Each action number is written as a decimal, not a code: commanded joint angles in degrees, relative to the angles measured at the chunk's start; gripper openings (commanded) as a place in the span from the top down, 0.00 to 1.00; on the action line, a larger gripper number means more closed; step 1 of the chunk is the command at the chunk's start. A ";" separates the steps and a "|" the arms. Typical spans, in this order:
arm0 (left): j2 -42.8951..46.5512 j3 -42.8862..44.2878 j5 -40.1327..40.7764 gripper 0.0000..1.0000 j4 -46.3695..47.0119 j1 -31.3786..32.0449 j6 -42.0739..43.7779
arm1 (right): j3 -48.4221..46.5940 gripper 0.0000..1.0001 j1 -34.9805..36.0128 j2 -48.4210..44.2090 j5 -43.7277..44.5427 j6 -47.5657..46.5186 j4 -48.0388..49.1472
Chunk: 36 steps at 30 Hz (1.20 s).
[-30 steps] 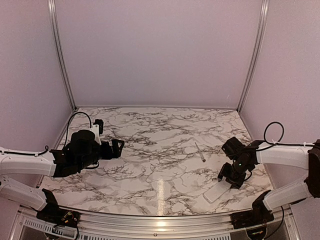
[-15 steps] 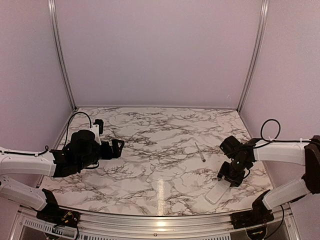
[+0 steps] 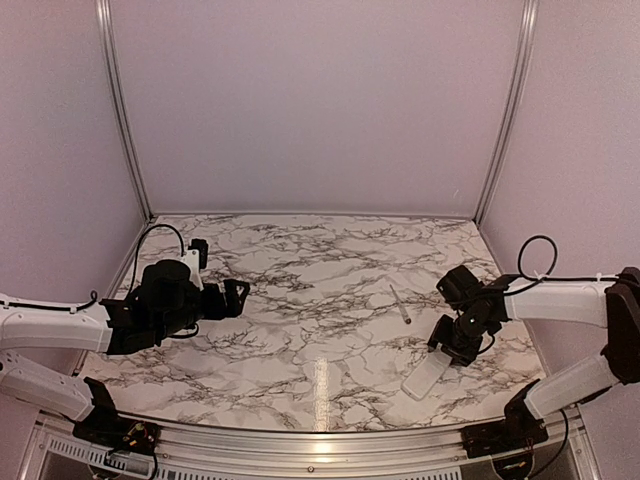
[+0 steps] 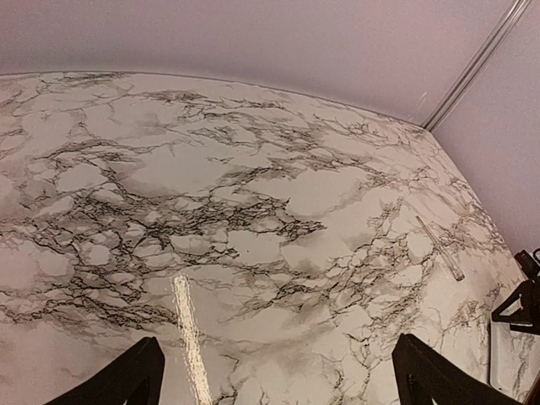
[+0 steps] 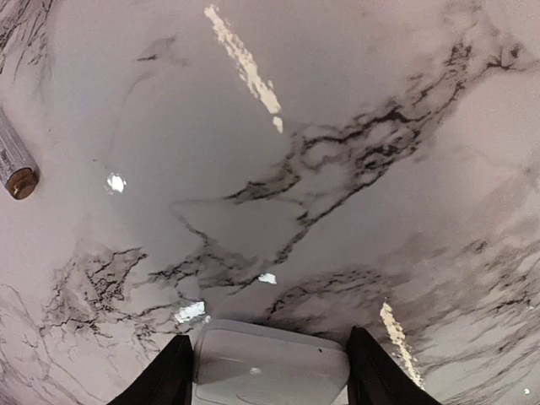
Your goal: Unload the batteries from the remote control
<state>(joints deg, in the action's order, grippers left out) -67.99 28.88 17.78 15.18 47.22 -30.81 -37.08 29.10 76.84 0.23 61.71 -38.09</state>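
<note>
The remote control (image 5: pixel 270 367) lies on the marble table (image 3: pixel 320 300), and one short end of it sits between the fingers (image 5: pixel 173 380) of your right gripper (image 5: pixel 272 373). Both fingers lie against its sides, so this gripper is about half closed and holds the remote. The rest of the white slab runs out behind the fingers, toward the near edge of the table. Ahead of this gripper and to its left, well apart, a thin pale rod (image 5: pixel 13 164) rests on the marble. Your left gripper (image 4: pixel 278 384) hangs over the marble far from the remote, with its fingers spread wide.
</note>
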 commanded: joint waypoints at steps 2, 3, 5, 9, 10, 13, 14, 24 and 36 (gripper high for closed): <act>-0.64 1.17 -2.80 0.01 2.22 0.26 0.32 | -1.86 1.00 0.60 1.78 -3.14 1.89 8.90; -0.82 1.13 -3.24 0.01 2.49 0.30 0.29 | -1.99 1.00 0.60 1.83 -3.32 2.17 9.64; -1.27 1.09 -4.05 0.01 3.14 0.31 0.10 | -2.29 1.00 0.60 2.08 -3.78 2.79 11.41; -1.91 1.12 -5.70 0.01 4.16 0.27 0.02 | -3.89 1.00 0.60 2.85 -4.44 3.63 13.54; -1.99 1.13 -6.15 0.01 4.42 0.32 -0.05 | -4.32 1.00 0.60 3.01 -4.51 3.86 13.91; -2.30 0.93 -7.49 0.01 5.53 0.32 -0.01 | -4.68 1.00 0.60 3.30 -5.39 4.83 16.55; -2.44 0.98 -7.72 0.01 5.75 0.30 0.08 | -4.71 1.00 0.60 3.34 -5.57 5.12 17.55; -2.84 -0.05 -8.74 0.01 9.05 0.33 1.49 | -4.78 1.00 1.40 4.34 -8.60 10.21 30.36; -1.54 -4.67 -20.91 0.03 22.02 0.28 3.60 | -9.80 1.00 7.02 13.81 -12.70 17.05 47.30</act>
<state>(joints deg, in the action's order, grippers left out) -70.17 25.82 3.99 30.33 47.22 -28.64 -43.16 34.17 87.57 -10.20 75.50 1.41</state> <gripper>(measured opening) 0.978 0.565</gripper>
